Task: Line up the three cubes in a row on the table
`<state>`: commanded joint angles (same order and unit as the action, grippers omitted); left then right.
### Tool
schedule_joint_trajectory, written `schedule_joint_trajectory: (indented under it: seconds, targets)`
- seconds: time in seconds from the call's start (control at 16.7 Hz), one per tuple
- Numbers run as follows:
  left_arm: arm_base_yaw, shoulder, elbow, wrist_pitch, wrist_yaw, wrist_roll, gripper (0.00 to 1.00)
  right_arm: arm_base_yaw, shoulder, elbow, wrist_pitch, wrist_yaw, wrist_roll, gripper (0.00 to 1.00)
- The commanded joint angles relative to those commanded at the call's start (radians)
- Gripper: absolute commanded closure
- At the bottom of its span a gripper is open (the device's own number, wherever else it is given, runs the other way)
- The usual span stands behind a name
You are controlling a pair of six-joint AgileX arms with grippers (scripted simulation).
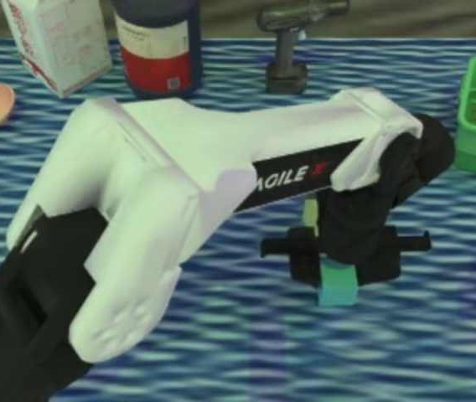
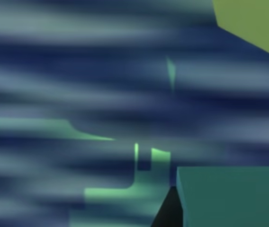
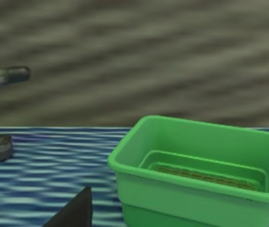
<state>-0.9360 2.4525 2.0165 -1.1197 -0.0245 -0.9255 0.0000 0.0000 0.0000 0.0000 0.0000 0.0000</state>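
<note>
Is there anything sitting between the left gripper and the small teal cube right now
Nothing visible does. The left gripper is right over the small teal cube, whose lower part shows beneath it. The left wrist view shows the cube up close on the table. A pale green cube sits just behind the gripper, mostly hidden by the arm.

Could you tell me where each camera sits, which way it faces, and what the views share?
Top view: above the table, looking down on the white left arm, its gripper over the small teal cube.
Left wrist view: close above the rippled table; teal cube, shared with top.
Right wrist view: low, facing the green plastic basket, shared with top.
</note>
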Motion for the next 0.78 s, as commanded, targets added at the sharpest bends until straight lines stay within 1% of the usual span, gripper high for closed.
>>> schedule_joint_trajectory:
  seconds: [0.54, 0.6, 0.78]
  targets:
    - [0.0, 0.0, 0.0, 0.0, 0.0, 0.0, 0.02, 0.0, 0.0, 0.0, 0.0, 0.0, 0.0, 0.0]
    - [0.0, 0.0, 0.0, 0.0, 0.0, 0.0, 0.0, 0.0, 0.0, 0.0, 0.0, 0.0, 0.0, 0.0]
    - [0.0, 0.0, 0.0, 0.0, 0.0, 0.0, 0.0, 0.0, 0.0, 0.0, 0.0, 0.0, 0.0, 0.0]
